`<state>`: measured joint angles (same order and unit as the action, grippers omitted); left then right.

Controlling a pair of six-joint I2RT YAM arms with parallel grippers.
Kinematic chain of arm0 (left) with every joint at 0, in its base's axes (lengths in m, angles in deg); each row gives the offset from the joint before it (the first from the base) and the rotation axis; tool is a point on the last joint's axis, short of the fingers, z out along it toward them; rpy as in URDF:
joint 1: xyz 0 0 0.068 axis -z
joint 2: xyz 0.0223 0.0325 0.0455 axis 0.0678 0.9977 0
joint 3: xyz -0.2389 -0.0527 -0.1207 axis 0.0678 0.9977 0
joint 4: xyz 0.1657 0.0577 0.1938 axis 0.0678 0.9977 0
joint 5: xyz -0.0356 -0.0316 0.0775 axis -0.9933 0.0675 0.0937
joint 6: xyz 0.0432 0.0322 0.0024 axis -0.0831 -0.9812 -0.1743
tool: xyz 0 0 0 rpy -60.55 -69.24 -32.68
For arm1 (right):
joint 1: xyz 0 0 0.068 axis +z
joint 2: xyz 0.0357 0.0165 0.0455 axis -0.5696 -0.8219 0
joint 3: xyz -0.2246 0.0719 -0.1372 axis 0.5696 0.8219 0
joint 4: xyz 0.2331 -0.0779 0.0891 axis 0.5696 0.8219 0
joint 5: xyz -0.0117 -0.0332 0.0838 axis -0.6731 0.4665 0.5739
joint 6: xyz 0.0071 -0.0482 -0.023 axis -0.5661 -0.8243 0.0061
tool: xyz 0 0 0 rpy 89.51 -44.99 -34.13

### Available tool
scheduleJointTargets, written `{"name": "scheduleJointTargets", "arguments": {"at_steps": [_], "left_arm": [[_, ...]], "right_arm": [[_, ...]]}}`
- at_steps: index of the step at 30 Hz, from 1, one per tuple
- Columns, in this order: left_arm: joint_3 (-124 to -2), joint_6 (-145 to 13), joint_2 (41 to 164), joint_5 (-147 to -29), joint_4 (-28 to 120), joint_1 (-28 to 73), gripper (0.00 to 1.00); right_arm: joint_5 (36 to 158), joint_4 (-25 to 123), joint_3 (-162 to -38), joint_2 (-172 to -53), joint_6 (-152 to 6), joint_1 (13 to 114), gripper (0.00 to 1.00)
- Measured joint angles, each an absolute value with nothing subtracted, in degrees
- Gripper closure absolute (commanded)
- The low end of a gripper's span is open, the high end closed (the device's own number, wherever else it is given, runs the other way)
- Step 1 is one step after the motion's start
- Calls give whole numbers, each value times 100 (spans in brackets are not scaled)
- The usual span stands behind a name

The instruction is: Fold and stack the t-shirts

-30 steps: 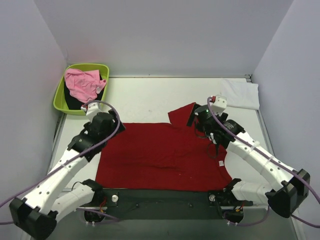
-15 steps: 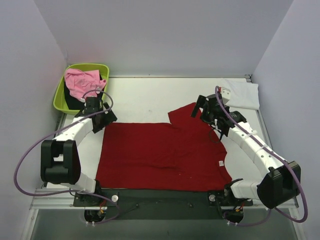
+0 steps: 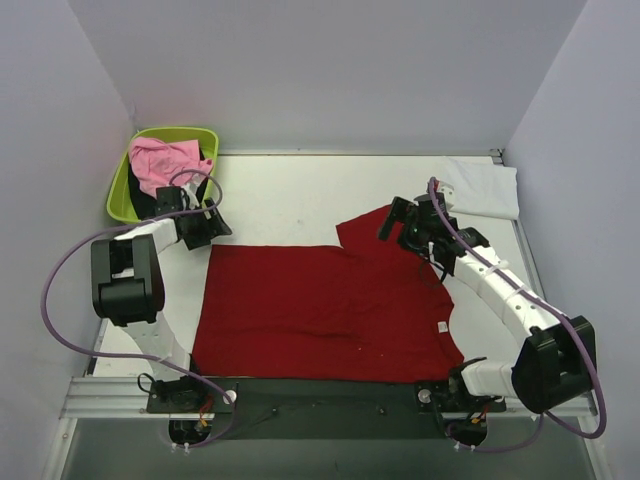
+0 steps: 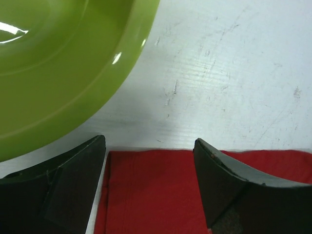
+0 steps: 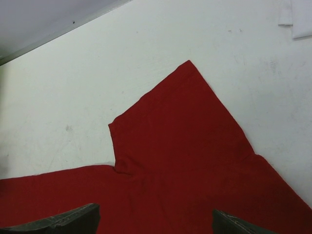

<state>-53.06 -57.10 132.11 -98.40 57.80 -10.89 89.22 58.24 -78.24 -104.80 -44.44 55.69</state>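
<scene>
The deep red t-shirt (image 3: 320,310) lies spread flat in the middle of the table, with one sleeve (image 5: 180,131) sticking out at the far right. My left gripper (image 3: 208,230) is open and empty, low over the shirt's far left corner (image 4: 151,195), one finger on each side. My right gripper (image 3: 393,222) is open and empty above the sleeve; its fingertips (image 5: 63,222) show at the bottom of the right wrist view. The white t-shirt (image 3: 485,187) lies folded at the back right. The pink t-shirt (image 3: 160,165) lies on the black one (image 3: 143,203) in the tub.
The lime-green tub (image 3: 122,185) stands at the back left corner, its wall (image 4: 58,73) close to my left gripper. Grey walls close the table on three sides. The white shirt's edge (image 5: 297,17) shows at the top right of the right wrist view.
My left arm came down low over the shirt's far left corner by the tub. My right gripper shifted slightly back over the sleeve. The shirt has not moved.
</scene>
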Motion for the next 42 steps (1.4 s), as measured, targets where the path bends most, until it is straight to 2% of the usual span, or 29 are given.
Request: {"name": "scheduleJointTargets", "arguments": {"at_steps": [15,22,32,42], "left_arm": [[-5328,-6252,13202,-9781,6027,-1065,20],[-5328,-6363,13149,-9490,6217,-991,24],[-5389,-6435,13123,-8793,6539,-772,34],[-5658,-6425,13294,-8048,6932,-554,54]], "right_arm": [[9337,5547,-7691,-10738,-4431,5499,0],[9394,5514,-7665,-10747,-4429,5488,0],[9501,5505,-7632,-10747,-4410,5414,0],[9608,5468,-7492,-10745,-4405,5300,0]]}}
